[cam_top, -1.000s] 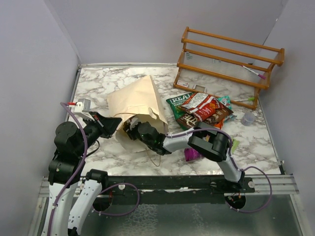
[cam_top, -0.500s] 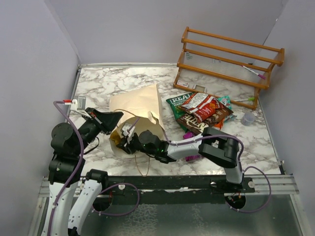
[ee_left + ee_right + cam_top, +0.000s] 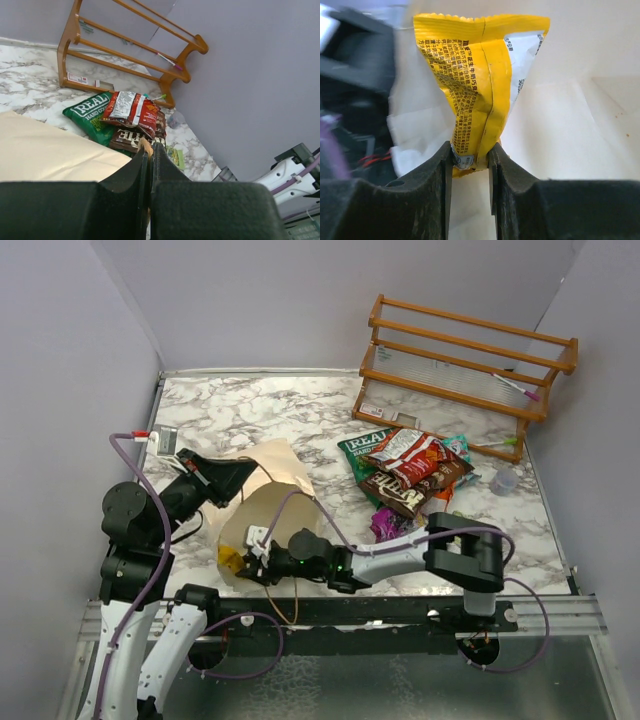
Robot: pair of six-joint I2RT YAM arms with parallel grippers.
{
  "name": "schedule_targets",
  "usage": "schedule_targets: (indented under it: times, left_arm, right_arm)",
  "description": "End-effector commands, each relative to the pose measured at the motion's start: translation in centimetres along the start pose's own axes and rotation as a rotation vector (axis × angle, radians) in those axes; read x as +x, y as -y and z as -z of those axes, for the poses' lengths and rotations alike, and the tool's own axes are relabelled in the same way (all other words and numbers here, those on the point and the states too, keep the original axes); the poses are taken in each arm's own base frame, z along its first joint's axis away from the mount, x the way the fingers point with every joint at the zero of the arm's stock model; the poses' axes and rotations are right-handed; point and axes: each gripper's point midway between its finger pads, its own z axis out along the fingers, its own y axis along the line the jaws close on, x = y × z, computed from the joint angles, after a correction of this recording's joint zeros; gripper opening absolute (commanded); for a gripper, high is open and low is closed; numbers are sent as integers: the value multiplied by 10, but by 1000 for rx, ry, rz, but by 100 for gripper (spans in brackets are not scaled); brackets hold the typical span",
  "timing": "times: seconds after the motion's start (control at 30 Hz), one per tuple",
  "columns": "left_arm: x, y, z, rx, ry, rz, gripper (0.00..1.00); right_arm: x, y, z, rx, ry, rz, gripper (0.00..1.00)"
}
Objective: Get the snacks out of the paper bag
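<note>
The cream paper bag lies tipped at the table's left, its mouth toward the near edge. My left gripper is shut on the bag's cord handle and holds it up. My right gripper reaches into the bag's mouth and is shut on the bottom of a yellow packet, which also shows in the top view. A pile of snacks lies to the right: a green bag, a red packet, a dark brown one and a magenta-purple one.
An orange wooden rack stands at the back right. A clear plastic cup sits near the right edge, beside the pile. A light-green packet lies by the dark brown one. Grey walls close in on three sides.
The left gripper has lifted a little, and the bag has slid nearer. The right gripper has moved left and nearer, and the yellow packet now shows at the mouth.
</note>
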Motion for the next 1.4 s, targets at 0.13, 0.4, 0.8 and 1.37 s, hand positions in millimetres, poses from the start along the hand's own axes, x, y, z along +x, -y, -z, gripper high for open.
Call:
schedule_targets:
  times: [0.13,0.4,0.8,1.37]
  left_arm:
    - [-1,-4,6,-32,-4,-74,0]
    - [-10,-39,16,-253,50,-89,0]
    - [-51,-11,1,-208,66,-129,0]
    - [-71,-54,-11,-420,107,-132,0]
  right_arm:
    - [-87,-37,52,-163,211,28,18]
    - [-150,-13,107,-33,168,10,18]
    - [-192,110,243,697,119,37,21]
    - [-16,231,347,1109,-168,-474,22]
